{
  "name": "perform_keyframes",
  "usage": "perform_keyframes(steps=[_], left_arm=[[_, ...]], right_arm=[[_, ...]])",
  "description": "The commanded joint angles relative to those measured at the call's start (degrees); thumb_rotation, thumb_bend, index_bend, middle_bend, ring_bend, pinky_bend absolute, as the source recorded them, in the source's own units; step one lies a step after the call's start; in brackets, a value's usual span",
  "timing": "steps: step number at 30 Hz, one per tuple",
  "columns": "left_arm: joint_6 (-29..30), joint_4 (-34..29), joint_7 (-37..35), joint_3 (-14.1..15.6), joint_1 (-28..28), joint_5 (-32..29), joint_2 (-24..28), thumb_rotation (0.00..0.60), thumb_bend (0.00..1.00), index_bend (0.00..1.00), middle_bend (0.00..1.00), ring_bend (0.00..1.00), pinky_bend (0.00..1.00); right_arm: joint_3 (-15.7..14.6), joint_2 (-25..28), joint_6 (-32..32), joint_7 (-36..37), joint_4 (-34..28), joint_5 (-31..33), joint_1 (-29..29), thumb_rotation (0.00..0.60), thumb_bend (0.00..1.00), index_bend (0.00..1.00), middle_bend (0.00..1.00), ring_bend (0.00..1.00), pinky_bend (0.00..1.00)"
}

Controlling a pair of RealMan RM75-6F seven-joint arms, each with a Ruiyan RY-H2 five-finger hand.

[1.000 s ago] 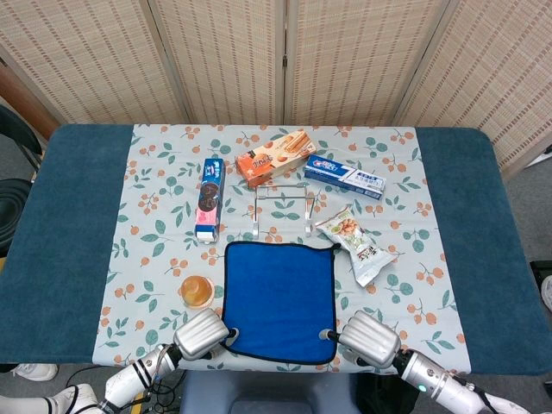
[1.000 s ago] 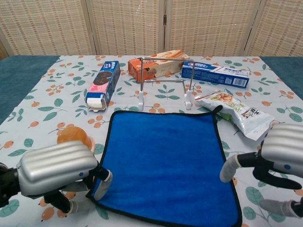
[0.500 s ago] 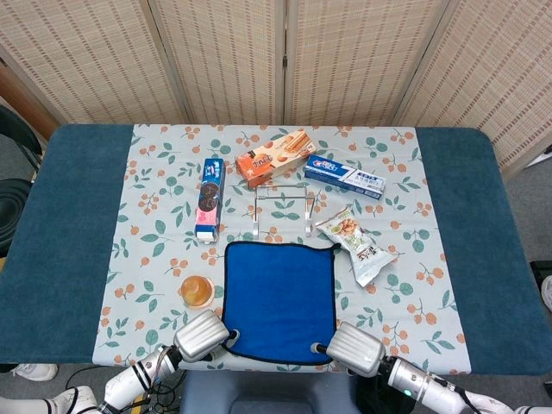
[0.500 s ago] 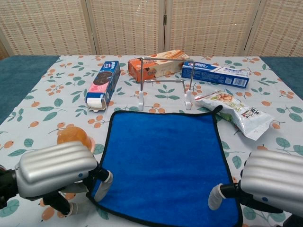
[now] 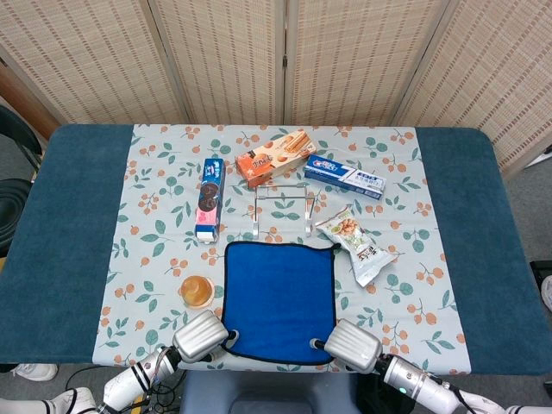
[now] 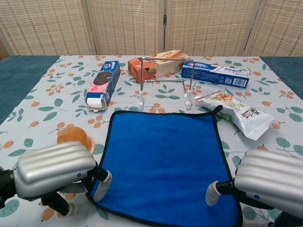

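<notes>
Your left hand (image 6: 54,171) sits at the near left corner of the blue cloth (image 6: 163,161), and the chest view shows one pale fingertip (image 6: 106,178) lying on the cloth's black-bound edge; whether the cloth is actually pinched there you cannot tell. Your right hand (image 6: 272,182) is at the near right corner, with a fingertip (image 6: 211,195) down on the blue surface just inside the edge; its other fingers are hidden under the silver back. From the head view you get the two ribbed backs, the left (image 5: 201,335) and the right (image 5: 350,344), at the near corners, with a pale fingertip showing at each.

The cloth lies flat on the floral tablecloth (image 5: 155,224), near the middle. Just left of it, close to your left hand, stands a small cup of orange jelly (image 6: 74,136). Beyond the cloth's far edge stands a wire rack (image 6: 163,82). Left of the rack lies a blue cookie box (image 5: 210,200); behind it an orange biscuit box (image 5: 276,158); to its right a toothpaste box (image 5: 343,177). A snack bag (image 5: 356,244) lies right of the cloth's far corner
</notes>
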Motion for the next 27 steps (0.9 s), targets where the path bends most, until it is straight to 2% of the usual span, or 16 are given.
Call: perform_keyframes(steps=[1, 10, 15, 23, 27], left_arm=[[0.0, 0.0, 0.0, 0.0, 0.0, -0.1, 0.0, 0.6, 0.47, 0.62, 1.0, 0.97, 1.0], [0.0, 0.0, -0.2, 0.0, 0.1, -0.2, 0.2, 0.6, 0.47, 0.62, 1.0, 0.97, 1.0], [0.0, -0.1, -0.3, 0.1, 0.0, -0.2, 0.3, 0.6, 0.47, 0.62, 1.0, 0.97, 1.0], [-0.1, 0.0, -0.4, 0.1, 0.0, -0.4, 0.5, 0.6, 0.47, 0.62, 1.0, 0.97, 1.0], [-0.2, 0.0, -0.5, 0.0, -0.1, -0.5, 0.5, 0.6, 0.47, 0.62, 1.0, 0.97, 1.0]], right_arm=[[0.0, -0.3, -0.2, -0.1, 0.2, 0.1, 0.2, 0.6, 0.2, 0.34, 0.88, 0.9, 1.0], [0.0, -1.8, -0.7, -0.6, 1.2, 0.7, 0.7, 0.6, 0.2, 0.34, 0.88, 0.9, 1.0], [0.4, -2.5, -0.3, -0.3, 1.8, 0.8, 1.1, 0.6, 0.27, 0.36, 0.88, 0.9, 1.0], [1.1, -3.6, -0.4, 0.2, 2.7, 1.6, 1.8, 0.6, 0.29, 0.37, 0.88, 0.9, 1.0], [0.9, -4.1, -0.2, 0.6, 3.1, 1.5, 2.0, 0.6, 0.34, 0.41, 0.88, 0.9, 1.0]])
